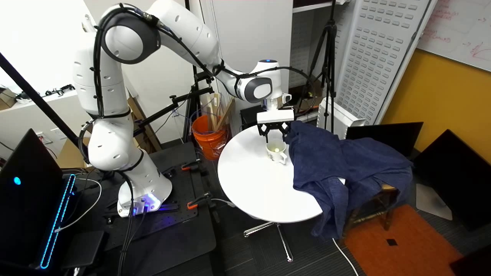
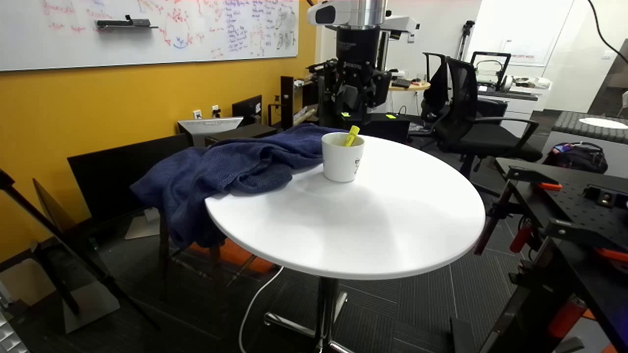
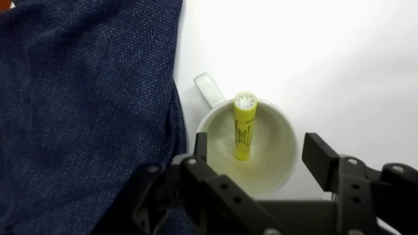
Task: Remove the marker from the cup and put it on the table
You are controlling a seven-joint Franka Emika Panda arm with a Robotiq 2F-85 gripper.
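"White table [image 2: 402,220] below. Why does the gripper [image 3: 256,148] hang with fingers wide apart, holding nothing?"

"Likely to straddle the marker [image 3: 244,130]: it leans inside the cup [image 2: 339,162], end above the rim. Blue cloth [image 2: 260,162] lies beside the cup."

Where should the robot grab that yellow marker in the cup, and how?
Probably the marker is best gripped at its top end, from above: it leans in the cup, with only that end above the rim. The open gripper could close across the round barrel.
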